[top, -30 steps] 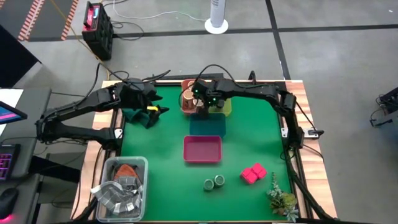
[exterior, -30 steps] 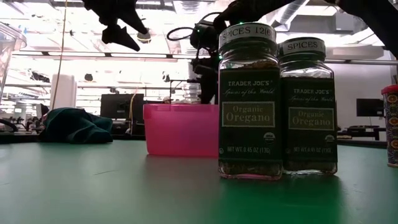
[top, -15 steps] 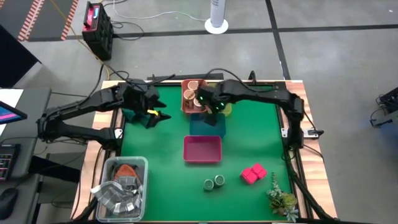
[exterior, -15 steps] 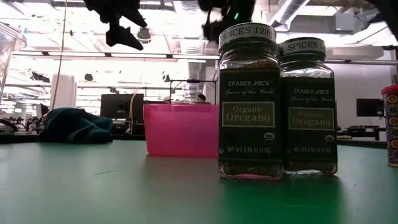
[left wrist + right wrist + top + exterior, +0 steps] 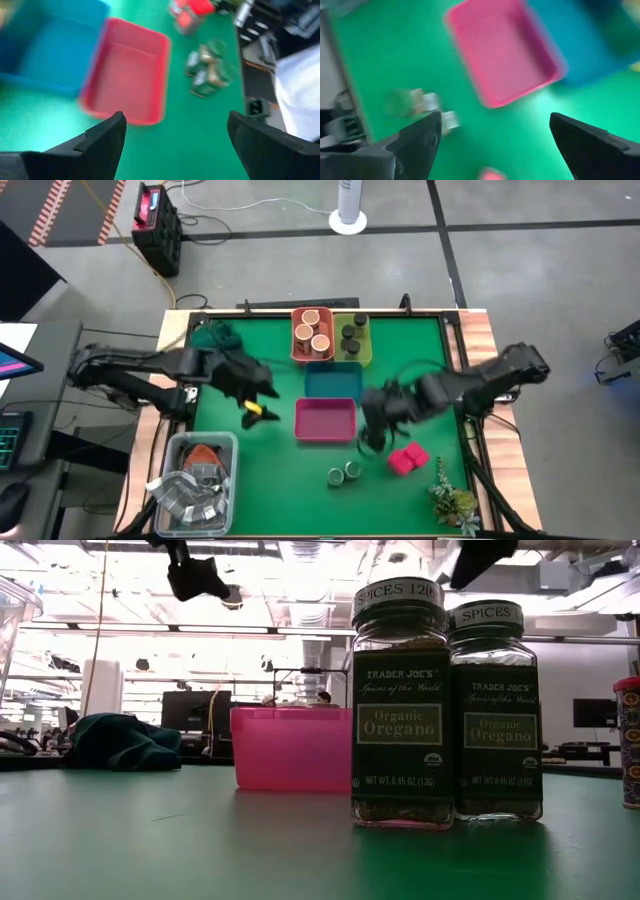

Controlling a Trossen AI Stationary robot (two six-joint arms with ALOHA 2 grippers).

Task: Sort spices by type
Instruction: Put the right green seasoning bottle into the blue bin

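Two green-lidded oregano jars [image 5: 345, 472] [image 5: 402, 705] stand upright on the green mat near its near edge. Right of them lie two red-lidded spice tins. Three tan-topped jars [image 5: 312, 335] stand in the orange tray and three dark grey jars [image 5: 352, 337] in the yellow-green tray. My left gripper [image 5: 256, 400] [image 5: 176, 120] hovers open left of the pink tray [image 5: 325, 420]. My right gripper [image 5: 372, 432] [image 5: 496, 119] hovers open between the pink tray and the red-lidded tins, above the mat.
A blue tray [image 5: 332, 383] lies between the far trays and the pink tray. A dark green cloth [image 5: 210, 337] sits at the far left, a clear bin [image 5: 195, 480] with odds and ends at the near left, and a leafy sprig [image 5: 452, 500] at the near right.
My right gripper has swung away from the far trays toward the table's near edge and right, ending beside the pink tray and the red-lidded tins. My left gripper has moved from near the cloth toward the near edge and right, to beside the pink tray. No spice has moved.
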